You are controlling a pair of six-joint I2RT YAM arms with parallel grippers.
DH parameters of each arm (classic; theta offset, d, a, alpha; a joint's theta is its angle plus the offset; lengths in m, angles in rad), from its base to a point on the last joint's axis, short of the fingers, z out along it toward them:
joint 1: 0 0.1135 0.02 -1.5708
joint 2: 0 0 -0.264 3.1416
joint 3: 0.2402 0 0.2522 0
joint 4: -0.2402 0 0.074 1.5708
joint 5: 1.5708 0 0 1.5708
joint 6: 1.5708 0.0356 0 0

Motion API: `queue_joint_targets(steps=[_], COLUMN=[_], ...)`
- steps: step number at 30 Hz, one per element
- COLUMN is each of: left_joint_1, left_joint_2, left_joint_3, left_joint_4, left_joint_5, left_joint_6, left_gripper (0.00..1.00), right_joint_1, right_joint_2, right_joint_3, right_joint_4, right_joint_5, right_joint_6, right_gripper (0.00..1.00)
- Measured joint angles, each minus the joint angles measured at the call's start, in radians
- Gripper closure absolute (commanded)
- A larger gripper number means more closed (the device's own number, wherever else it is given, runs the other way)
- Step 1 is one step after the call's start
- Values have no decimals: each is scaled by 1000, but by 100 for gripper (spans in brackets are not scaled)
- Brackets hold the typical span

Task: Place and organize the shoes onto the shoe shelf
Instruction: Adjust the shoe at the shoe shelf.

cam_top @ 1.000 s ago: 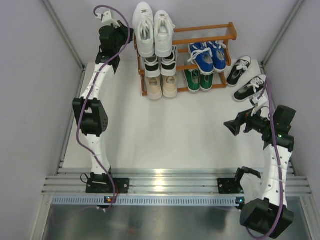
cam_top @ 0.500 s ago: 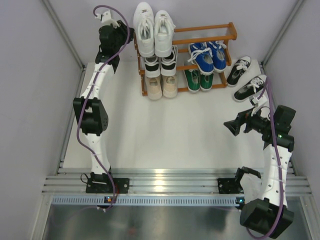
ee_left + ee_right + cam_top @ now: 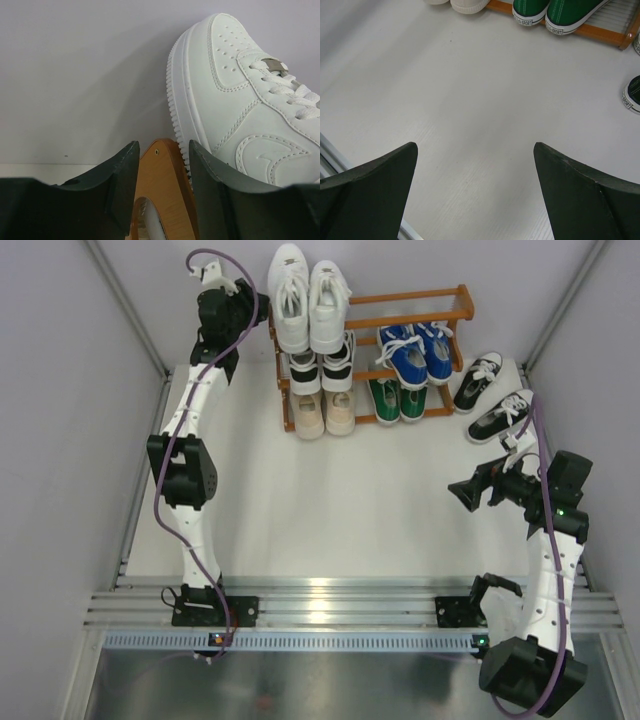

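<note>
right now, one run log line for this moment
left gripper: open, by white sneaker on top tier of shoe shelf | right gripper: open, above table | off shelf: one black sneaker pair

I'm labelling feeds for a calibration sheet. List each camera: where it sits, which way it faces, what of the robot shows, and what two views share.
Top external: above and behind the bases, looking down on the table; left arm and right arm show whole, shoe shelf at the far end.
Left wrist: near the shelf's upper left end, facing level; left gripper, open, frames the shelf's wooden end piece.
Right wrist: angled down over the table toward the shelf; right gripper, open, shows.
Shared: green shoes, right wrist and top views.
</note>
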Motion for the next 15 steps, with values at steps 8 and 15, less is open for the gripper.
queue_joint_targets(steps=[8, 15], left_joint_1=[2, 2], left_joint_2=[6, 6], left_joint_3=[13, 15], left_joint_4=[-18, -26], left_joint_5=[-6, -19], left_joint_6=[2, 4], left_gripper=[41, 37], right_joint_1=[0, -1], right_joint_2=[0, 0], right_joint_3=[0, 0], right_joint_4=[0, 0], right_joint_5=[0, 0], right_joint_6=[0, 0], right_gripper=[1, 1])
